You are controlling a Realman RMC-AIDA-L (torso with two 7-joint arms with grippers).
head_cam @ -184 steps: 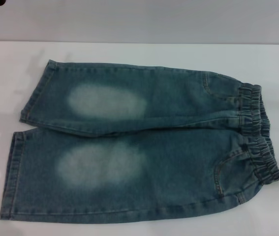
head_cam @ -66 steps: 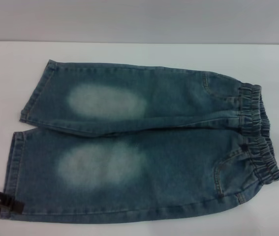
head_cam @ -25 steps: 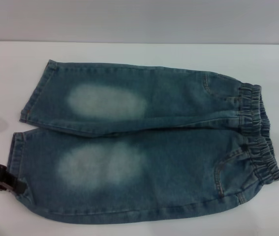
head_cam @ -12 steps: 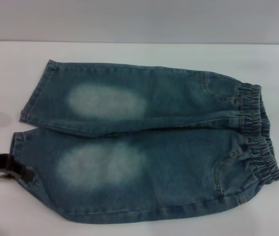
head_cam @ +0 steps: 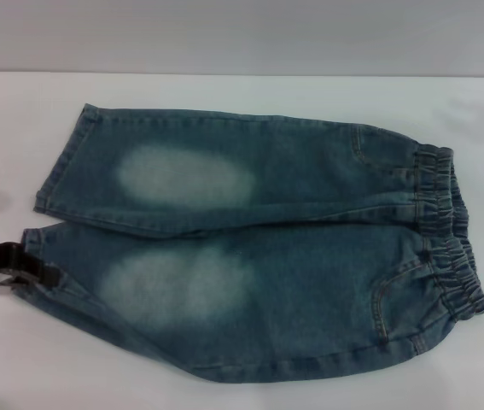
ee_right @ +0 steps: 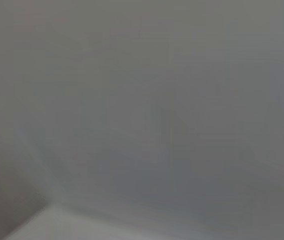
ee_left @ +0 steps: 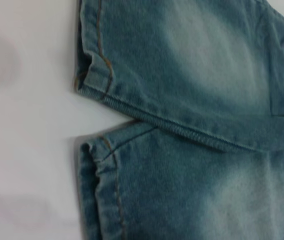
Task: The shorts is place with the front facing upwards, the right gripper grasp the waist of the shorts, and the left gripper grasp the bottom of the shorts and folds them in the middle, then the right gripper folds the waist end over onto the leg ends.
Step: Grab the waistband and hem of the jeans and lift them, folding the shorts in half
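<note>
One gripper only is being shown at work: the left gripper point(head_cam: 28, 269) is being seen at the near-left corner of the shorts point(head_cam: 259, 248), its black jaws closed on the hem of the nearer leg, with denim bunched and lifted off the table point(head_cam: 250, 90) at that corner. The shorts are being laid lengthwise across the table, front up, long axis running left to right: the bottom of the shorts point(head_cam: 43, 184) is lying toward the robot's left, the gathered waist point(head_cam: 446, 231) toward its right. In the left wrist view both hems point(ee_left: 94, 75) are being shown side by side, the nearer one puckered. The farther leg is being left flat, directly beyond the held corner, so the fold is judged to call for carrying the near hem away from the robot over that leg. The waist is lying nearer the right arm. The right gripper is not being shown in any view.
</note>
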